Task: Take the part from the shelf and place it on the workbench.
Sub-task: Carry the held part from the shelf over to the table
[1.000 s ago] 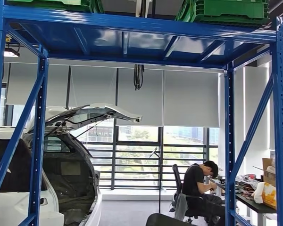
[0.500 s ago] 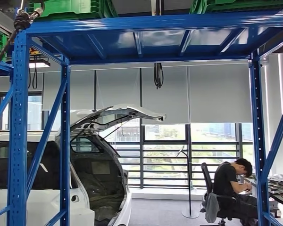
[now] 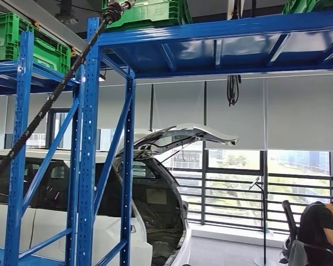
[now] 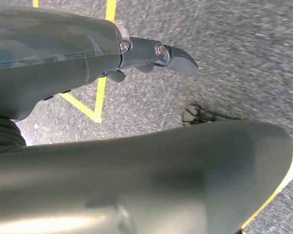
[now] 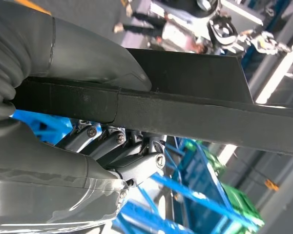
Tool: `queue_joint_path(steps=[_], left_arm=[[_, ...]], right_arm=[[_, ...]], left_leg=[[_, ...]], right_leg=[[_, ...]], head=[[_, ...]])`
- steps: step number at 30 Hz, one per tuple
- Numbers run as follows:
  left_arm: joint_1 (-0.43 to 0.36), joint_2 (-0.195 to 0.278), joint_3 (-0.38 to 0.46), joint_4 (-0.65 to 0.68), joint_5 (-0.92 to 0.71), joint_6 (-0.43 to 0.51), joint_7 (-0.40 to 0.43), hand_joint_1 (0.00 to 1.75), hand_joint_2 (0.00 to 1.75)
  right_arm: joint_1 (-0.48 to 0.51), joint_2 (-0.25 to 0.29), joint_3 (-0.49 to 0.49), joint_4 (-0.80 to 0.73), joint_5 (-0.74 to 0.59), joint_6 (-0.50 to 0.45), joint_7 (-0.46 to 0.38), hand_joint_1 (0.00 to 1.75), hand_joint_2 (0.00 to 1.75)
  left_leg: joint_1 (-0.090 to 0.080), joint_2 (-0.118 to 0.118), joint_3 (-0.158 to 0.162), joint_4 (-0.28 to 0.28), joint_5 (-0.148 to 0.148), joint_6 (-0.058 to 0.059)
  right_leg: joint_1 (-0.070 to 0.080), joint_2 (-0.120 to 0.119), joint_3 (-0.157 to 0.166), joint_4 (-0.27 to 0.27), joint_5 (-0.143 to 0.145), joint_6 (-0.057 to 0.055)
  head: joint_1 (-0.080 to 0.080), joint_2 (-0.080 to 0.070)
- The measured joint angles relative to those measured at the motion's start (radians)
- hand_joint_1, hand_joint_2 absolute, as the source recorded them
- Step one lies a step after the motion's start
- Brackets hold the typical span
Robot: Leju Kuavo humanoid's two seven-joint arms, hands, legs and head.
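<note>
- The part (image 5: 197, 105), a flat black strip, lies clamped in the right hand (image 5: 100, 146), thumb on one face and fingers (image 5: 137, 165) on the other, likely so it stays steady in carriage.
- The left hand (image 4: 152, 51) hangs empty above the floor (image 4: 240, 58), fingers fairly straight.
- The blue shelf (image 3: 87, 155) stands ahead.

You see each hand, left hand (image 4: 145, 51) and right hand (image 5: 112, 146), with glossy grey covers, dark screw-pinned fingers, and ribbed grey wrist covering.
</note>
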Motion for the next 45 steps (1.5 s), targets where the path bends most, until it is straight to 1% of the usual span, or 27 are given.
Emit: queue_joint_path(steps=[1, 2, 4, 6, 8, 10, 12, 14, 15, 16, 18, 20, 21, 23, 24, 26, 28, 29, 30, 31, 33, 35, 37, 39, 41, 43, 45], left_arm=[[0.002, 0.0, 0.001, 0.0, -0.002, 0.003, 0.002, 0.0, 1.75], [0.003, 0.0, 0.001, 0.0, -0.003, 0.008, 0.004, 0.0, 1.75], [0.002, 0.001, 0.003, 0.0, -0.002, 0.016, 0.005, 0.0, 1.75], [0.0, 0.004, 0.007, 0.0, 0.005, 0.02, 0.001, 0.0, 1.75], [0.002, 0.011, 0.014, 0.0, 0.015, 0.021, -0.005, 0.0, 1.75], [0.005, 0.017, 0.023, 0.0, 0.023, 0.021, -0.013, 0.0, 1.75], [0.0, 0.022, 0.029, 0.0, 0.032, 0.021, -0.025, 0.0, 1.75], [-0.007, 0.025, 0.034, 0.0, 0.038, 0.019, -0.041, 0.0, 1.75], [-0.008, 0.027, 0.036, 0.0, 0.039, 0.017, -0.047, 0.0, 1.75], [-0.007, 0.028, 0.038, 0.0, 0.038, 0.016, -0.052, 0.0, 1.75], [-0.007, 0.032, 0.04, 0.0, 0.035, 0.018, -0.056, 0.0, 1.75], [-0.011, 0.037, 0.041, 0.0, 0.028, 0.021, -0.056, 0.0, 1.75], [-0.014, 0.039, 0.041, 0.0, 0.022, 0.022, -0.054, 0.0, 1.75], [-0.014, 0.042, 0.041, 0.0, 0.012, 0.021, -0.049, 0.0, 1.75], [-0.012, 0.044, 0.041, 0.0, 0.007, 0.021, -0.046, 0.0, 1.75], [-0.012, 0.045, 0.04, 0.0, 0.002, 0.022, -0.041, 0.0, 1.75], [-0.017, 0.047, 0.04, 0.0, -0.002, 0.023, -0.04, 0.0, 1.75], [-0.02, 0.047, 0.04, 0.0, -0.004, 0.023, -0.04, 0.0, 1.75], [-0.022, 0.047, 0.04, 0.0, -0.007, 0.022, -0.04, 0.0, 1.75], [-0.022, 0.047, 0.039, 0.0, -0.01, 0.02, -0.04, 0.0, 1.75], [-0.022, 0.047, 0.035, 0.0, -0.017, 0.017, -0.039, 0.0, 1.75], [-0.024, 0.045, 0.03, 0.0, -0.021, 0.014, -0.038, 0.0, 1.75], [-0.027, 0.046, 0.026, 0.0, -0.023, 0.014, -0.038, 0.0, 1.75], [-0.025, 0.049, 0.025, 0.0, -0.025, 0.014, -0.038, 0.0, 1.75], [-0.025, 0.054, 0.024, 0.0, -0.026, 0.014, -0.041, 0.0, 1.75], [-0.029, 0.06, 0.023, -0.001, -0.027, 0.013, -0.045, 0.0, 1.75], [-0.032, 0.064, 0.022, -0.001, -0.027, 0.013, -0.047, 0.0, 1.75]], right_arm=[[-0.001, -0.001, 0.004, 0.003, 0.004, -0.004, 0.0, 1.75, 1.75], [-0.003, -0.002, 0.008, 0.006, 0.01, -0.009, 0.0, 1.75, 1.75], [-0.008, -0.002, 0.016, 0.008, 0.018, -0.018, -0.001, 1.75, 1.75], [-0.013, -0.002, 0.023, 0.009, 0.024, -0.025, 0.0, 1.75, 1.75], [-0.02, -0.002, 0.032, 0.009, 0.029, -0.03, 0.003, 1.75, 1.75], [-0.032, -0.002, 0.046, 0.01, 0.031, -0.031, 0.006, 1.75, 1.75], [-0.04, -0.001, 0.061, 0.012, 0.031, -0.033, 0.009, 1.75, 1.75], [-0.042, -0.002, 0.074, 0.015, 0.031, -0.038, 0.014, 1.75, 1.75], [-0.042, -0.002, 0.08, 0.016, 0.03, -0.041, 0.016, 1.75, 1.75], [-0.043, -0.002, 0.085, 0.017, 0.029, -0.045, 0.017, 1.75, 1.75], [-0.045, -0.003, 0.09, 0.018, 0.026, -0.052, 0.013, 1.75, 1.75], [-0.041, -0.008, 0.092, 0.02, 0.037, -0.06, -0.01, 1.75, 1.75], [-0.033, -0.013, 0.093, 0.024, 0.053, -0.063, -0.034, 1.75, 1.75], [-0.009, -0.029, 0.092, 0.044, 0.091, -0.065, -0.099, 1.75, 1.75], [0.003, -0.037, 0.091, 0.056, 0.105, -0.063, -0.125, 1.75, 1.75], [0.019, -0.05, 0.089, 0.075, 0.122, -0.057, -0.155, 1.75, 1.75], [0.03, -0.057, 0.088, 0.091, 0.13, -0.052, -0.162, 1.75, 1.75], [0.036, -0.06, 0.089, 0.099, 0.134, -0.05, -0.162, 1.75, 1.75], [0.042, -0.06, 0.09, 0.106, 0.137, -0.049, -0.161, 1.75, 1.75], [0.046, -0.06, 0.092, 0.112, 0.139, -0.048, -0.159, 1.75, 1.75], [0.049, -0.059, 0.095, 0.12, 0.141, -0.047, -0.157, 1.75, 1.75], [0.049, -0.058, 0.099, 0.126, 0.141, -0.046, -0.155, 1.75, 1.75], [0.049, -0.055, 0.103, 0.132, 0.141, -0.046, -0.152, 1.75, 1.75], [0.047, -0.048, 0.106, 0.138, 0.141, -0.047, -0.15, 1.75, 1.75], [0.045, -0.038, 0.107, 0.14, 0.141, -0.051, -0.151, 1.75, 1.75], [0.044, -0.033, 0.107, 0.141, 0.142, -0.054, -0.153, 1.75, 1.75], [0.045, -0.032, 0.107, 0.14, 0.143, -0.055, -0.155, 1.75, 1.75]], left_leg=[[-0.001, -0.013, 0.0, 0.001, 0.001, 0.0], [-0.001, -0.026, 0.001, 0.002, 0.001, -0.001], [-0.001, -0.052, -0.003, 0.005, 0.003, -0.005], [0.001, -0.073, -0.015, 0.009, 0.009, -0.014], [0.004, -0.089, -0.026, 0.009, 0.014, -0.026], [0.001, -0.057, -0.043, 0.035, -0.007, -0.037], [0.001, -0.006, -0.089, 0.134, -0.067, -0.046], [0.006, 0.013, -0.141, 0.255, -0.117, -0.055], [0.009, 0.017, -0.149, 0.279, -0.12, -0.058], [0.011, 0.022, -0.137, 0.263, -0.103, -0.06], [0.014, 0.05, -0.066, 0.137, -0.042, -0.063], [0.009, 0.085, -0.01, 0.029, -0.007, -0.056], [0.005, 0.093, -0.001, 0.009, -0.005, -0.051], [0.001, 0.076, -0.004, 0.007, -0.005, -0.036], [0.001, 0.065, -0.004, 0.006, -0.003, -0.03], [0.004, 0.048, -0.006, 0.004, 0.002, -0.017], [0.004, 0.028, -0.009, 0.004, 0.005, -0.009], [0.002, 0.016, -0.01, 0.004, 0.006, -0.006], [-0.001, 0.003, -0.01, 0.004, 0.007, -0.005], [-0.003, -0.011, -0.01, 0.004, 0.007, -0.004], [-0.006, -0.038, -0.008, 0.005, 0.008, -0.004], [-0.005, -0.063, -0.011, 0.007, 0.01, -0.007], [0.001, -0.086, -0.023, 0.01, 0.015, -0.015], [0.002, -0.1, -0.034, 0.009, 0.019, -0.027], [-0.002, -0.06, -0.054, 0.044, -0.006, -0.038], [-0.001, -0.002, -0.108, 0.156, -0.066, -0.049], [0.008, 0.017, -0.165, 0.276, -0.106, -0.06]], right_leg=[[0.0, 0.004, 0.015, -0.03, 0.026, -0.003], [0.0, 0.015, 0.045, -0.094, 0.065, -0.007], [-0.002, 0.06, 0.105, -0.225, 0.127, -0.018], [-0.003, 0.086, 0.126, -0.281, 0.139, -0.022], [-0.005, 0.067, 0.124, -0.291, 0.138, -0.024], [-0.01, 0.044, 0.123, -0.298, 0.143, -0.032], [-0.011, 0.015, 0.123, -0.3, 0.145, -0.037], [-0.009, -0.017, 0.121, -0.3, 0.145, -0.038], [-0.009, -0.032, 0.121, -0.3, 0.145, -0.038], [-0.01, -0.045, 0.121, -0.3, 0.144, -0.037], [-0.009, -0.068, 0.124, -0.299, 0.141, -0.032], [-0.004, -0.087, 0.126, -0.297, 0.138, -0.022], [-0.001, -0.096, 0.128, -0.297, 0.137, -0.017], [-0.001, -0.116, 0.133, -0.3, 0.136, -0.005], [-0.003, -0.11, 0.135, -0.297, 0.13, 0.001], [-0.009, -0.062, 0.116, -0.248, 0.09, 0.009], [-0.011, -0.01, 0.057, -0.113, 0.018, 0.011], [-0.01, -0.002, 0.025, -0.043, -0.008, 0.01], [-0.01, 0.001, 0.004, 0.001, -0.017, 0.009], [-0.009, 0.003, 0.003, 0.001, -0.003, 0.005], [-0.006, 0.022, 0.053, -0.111, 0.073, -0.007], [-0.007, 0.076, 0.106, -0.236, 0.132, -0.022], [-0.006, 0.102, 0.12, -0.279, 0.142, -0.03], [-0.007, 0.075, 0.122, -0.292, 0.143, -0.031], [-0.013, 0.046, 0.126, -0.303, 0.145, -0.036], [-0.013, 0.015, 0.128, -0.306, 0.146, -0.039], [-0.013, -0.016, 0.128, -0.305, 0.144, -0.039]], head=[[0.0, 0.0], [0.0, 0.0], [0.0, 0.0], [0.0, 0.0], [0.0, 0.0], [0.0, 0.0], [0.0, 0.0], [0.0, 0.0], [0.0, 0.0], [0.0, 0.0], [0.0, 0.0], [0.0, 0.0], [0.0, 0.0], [0.0, 0.0], [0.0, 0.0], [0.0, 0.0], [-0.001, 0.0], [-0.001, 0.0], [-0.001, 0.0], [-0.001, 0.0], [-0.001, 0.0], [-0.001, 0.0], [-0.001, 0.0], [-0.001, 0.001], [-0.001, 0.0], [-0.001, 0.0], [0.0, 0.0]])
